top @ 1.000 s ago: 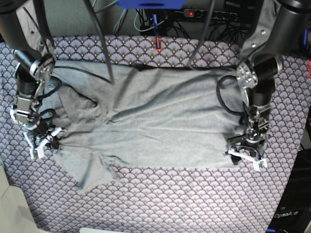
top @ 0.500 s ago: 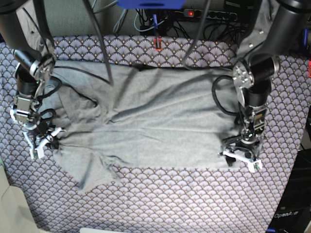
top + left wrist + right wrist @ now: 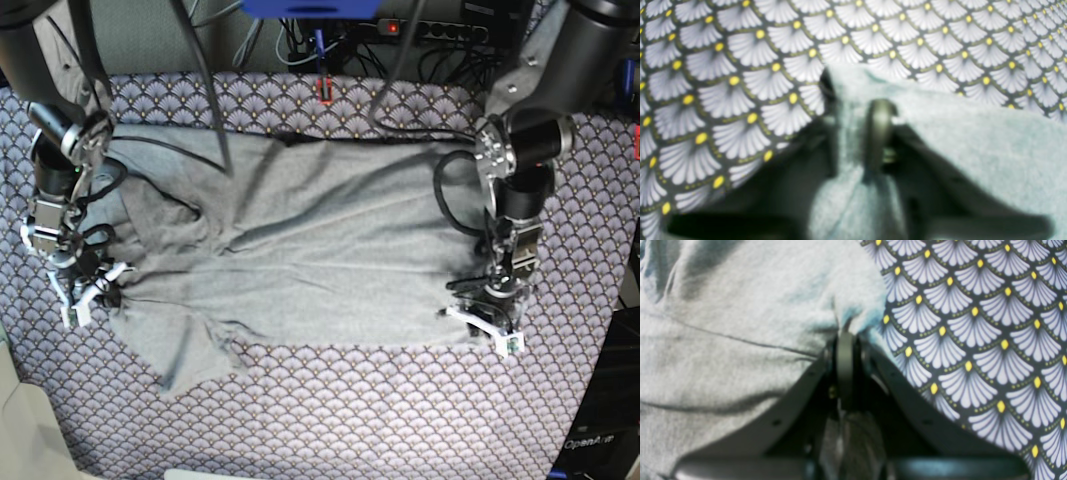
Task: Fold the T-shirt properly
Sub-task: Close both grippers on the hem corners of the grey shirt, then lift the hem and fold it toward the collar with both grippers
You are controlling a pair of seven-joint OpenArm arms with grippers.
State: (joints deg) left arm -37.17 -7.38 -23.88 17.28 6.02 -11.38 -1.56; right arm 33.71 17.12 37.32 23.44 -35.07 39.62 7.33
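Your left gripper (image 3: 490, 325) is closing on the T-shirt (image 3: 320, 255) at its corner, near the cloth's (image 3: 400, 420) right edge in the base view; the left wrist view shows grey fabric (image 3: 973, 150) bunched between the closing jaws. Your right gripper (image 3: 88, 290) is clamped on the shirt's opposite side, near the cloth's left edge, fabric (image 3: 740, 323) caught at the fingertips. The shirt lies spread and wrinkled across the middle of the cloth, one sleeve (image 3: 195, 355) trailing toward the front edge
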